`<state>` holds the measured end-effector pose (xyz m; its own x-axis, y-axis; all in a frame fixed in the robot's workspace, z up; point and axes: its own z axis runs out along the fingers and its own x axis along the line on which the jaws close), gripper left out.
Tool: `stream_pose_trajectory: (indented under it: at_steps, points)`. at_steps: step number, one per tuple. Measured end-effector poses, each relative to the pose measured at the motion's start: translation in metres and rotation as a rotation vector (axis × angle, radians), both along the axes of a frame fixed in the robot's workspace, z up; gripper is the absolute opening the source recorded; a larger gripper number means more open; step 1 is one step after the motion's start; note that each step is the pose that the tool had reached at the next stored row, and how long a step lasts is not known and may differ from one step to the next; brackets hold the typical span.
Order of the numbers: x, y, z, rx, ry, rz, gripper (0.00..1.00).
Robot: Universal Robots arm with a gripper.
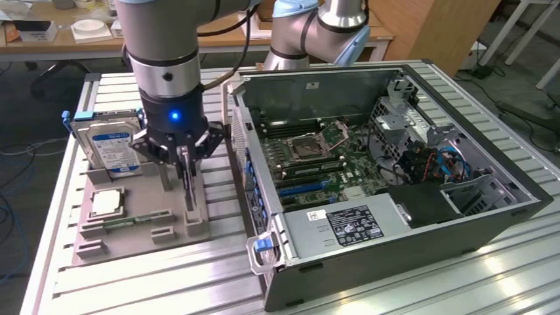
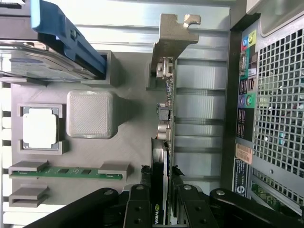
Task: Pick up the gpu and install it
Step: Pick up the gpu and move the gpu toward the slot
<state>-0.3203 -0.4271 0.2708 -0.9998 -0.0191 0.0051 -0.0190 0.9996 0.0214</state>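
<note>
the tool [image 2: 164, 192] is narrowed onto the gpu [image 2: 165, 118], a pad on each face, and the card stands on edge in its slot in the grey holder [image 2: 128, 118]. the holder lies on the counter [image 1: 157, 282] toward the exterior view's left, just beside the case [image 1: 420, 259]. the grip sits away from the bracket [image 2: 172, 35], so i judge that end could sag or swing as the card leaves the slot. the card could also bind there and drag the holder up with it. it runs alongside the case's rear wall, so a tilted card could catch on that wall. the wrist view gives the card edge-on, the pads' hold and the bracket. the exterior view gives the open case, its board [image 1: 319, 164] and the drive [image 1: 109, 141] at the holder's far corner.
</note>
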Motion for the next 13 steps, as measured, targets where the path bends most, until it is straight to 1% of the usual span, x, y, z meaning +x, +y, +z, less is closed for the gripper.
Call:
stream_pose_trajectory:
  at_steps: [5, 13]
  points:
    - [0.0, -0.0003, 0.0032, 0.0026, -0.0003, 0.0, 0.27]
    - [0.0, -0.0003, 0.0034, 0.0026, -0.0001, 0.0, 0.26]
